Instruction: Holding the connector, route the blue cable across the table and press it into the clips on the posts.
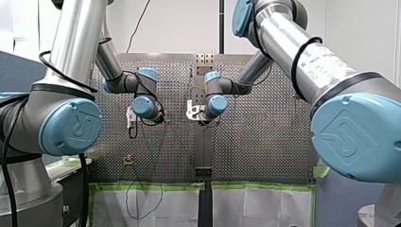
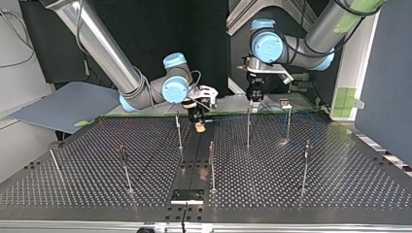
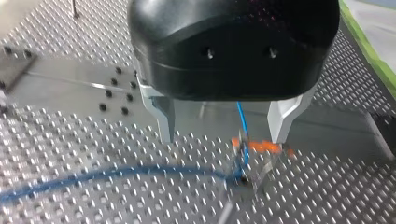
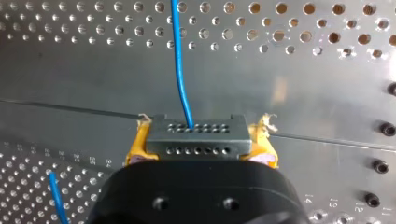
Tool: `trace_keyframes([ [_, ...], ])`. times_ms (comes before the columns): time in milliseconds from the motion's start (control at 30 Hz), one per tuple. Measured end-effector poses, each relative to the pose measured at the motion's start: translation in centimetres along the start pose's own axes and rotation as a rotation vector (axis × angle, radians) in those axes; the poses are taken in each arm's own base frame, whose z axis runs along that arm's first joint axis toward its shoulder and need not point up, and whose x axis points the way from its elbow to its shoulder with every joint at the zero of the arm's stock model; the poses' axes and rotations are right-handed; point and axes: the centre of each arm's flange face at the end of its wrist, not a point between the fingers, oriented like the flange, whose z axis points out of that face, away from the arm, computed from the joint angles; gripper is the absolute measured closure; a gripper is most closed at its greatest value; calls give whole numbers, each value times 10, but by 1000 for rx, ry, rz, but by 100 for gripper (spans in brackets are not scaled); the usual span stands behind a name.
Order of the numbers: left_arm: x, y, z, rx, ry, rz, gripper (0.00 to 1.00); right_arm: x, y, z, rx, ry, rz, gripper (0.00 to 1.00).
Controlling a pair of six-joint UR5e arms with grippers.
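My right gripper [image 4: 201,145] has yellow pads [image 4: 138,145] and is shut on a grey connector [image 4: 196,128] with rows of small holes. The blue cable [image 4: 180,70] leaves the connector and runs away over the perforated table. In the top view that gripper [image 2: 199,127] hangs low near the table's middle strip. My left gripper [image 3: 224,136] is open above a post clip [image 3: 252,148] with orange on it. The blue cable [image 3: 116,172] runs up to this clip, and a short length rises between the metal fingers [image 3: 164,116] without touching them.
Several thin posts stand on the table, among them one [image 2: 179,128] beside my right gripper, one [image 2: 248,126] under my left gripper [image 2: 253,94] and others [image 2: 306,162] nearer the camera. A dark plate [image 2: 187,195] lies at the near edge. Slack cable [image 1: 142,194] hangs over the table's edge.
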Motion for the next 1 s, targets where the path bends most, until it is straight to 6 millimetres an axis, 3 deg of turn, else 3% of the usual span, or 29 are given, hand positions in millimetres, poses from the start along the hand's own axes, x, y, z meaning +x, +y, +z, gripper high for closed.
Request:
trace_keyframes([
  [367, 3, -33, -10, 46, -30, -28, 2, 10, 3, -3, 15, 10, 4, 100],
  [1000, 32, -47, 41, 52, -12, -91, 2, 26, 1, -16, 35, -15, 3, 100],
])
